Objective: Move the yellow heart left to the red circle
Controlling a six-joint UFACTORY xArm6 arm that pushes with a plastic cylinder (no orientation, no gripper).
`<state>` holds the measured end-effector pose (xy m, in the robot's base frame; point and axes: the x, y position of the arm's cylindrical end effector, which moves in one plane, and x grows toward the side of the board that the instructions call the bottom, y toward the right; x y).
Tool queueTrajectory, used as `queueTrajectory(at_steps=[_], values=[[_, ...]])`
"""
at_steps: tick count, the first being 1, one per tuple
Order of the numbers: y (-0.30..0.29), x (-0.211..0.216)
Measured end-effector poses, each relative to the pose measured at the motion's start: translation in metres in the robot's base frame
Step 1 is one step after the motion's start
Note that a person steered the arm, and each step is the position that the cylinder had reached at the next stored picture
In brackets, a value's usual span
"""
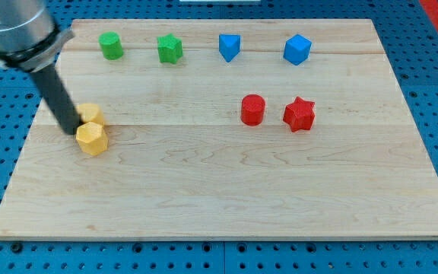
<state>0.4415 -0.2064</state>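
Observation:
Two yellow blocks sit together at the view's left: one [92,139] in front, a hexagon-like shape, and one [91,113] just behind it, partly hidden by the rod; which is the heart I cannot tell. The red circle [252,109] stands right of the middle, with a red star [299,114] to its right. My tip [70,129] rests on the board at the left side of the two yellow blocks, touching or nearly touching them.
Along the view's top stand a green cylinder [111,46], a green star [169,49], a blue wedge-shaped block [229,46] and a blue hexagon-like block [296,49]. The wooden board [219,198] lies on a blue perforated table.

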Motion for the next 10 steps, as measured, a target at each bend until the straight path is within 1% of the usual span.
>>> queueTrajectory(at_steps=[1,2,3,4,5,7,10], values=[[0.005,-0.022],[0.052,-0.016],[0.079,-0.017],[0.040,-0.035],[0.049,-0.043],[0.093,-0.043],[0.134,-0.093]])
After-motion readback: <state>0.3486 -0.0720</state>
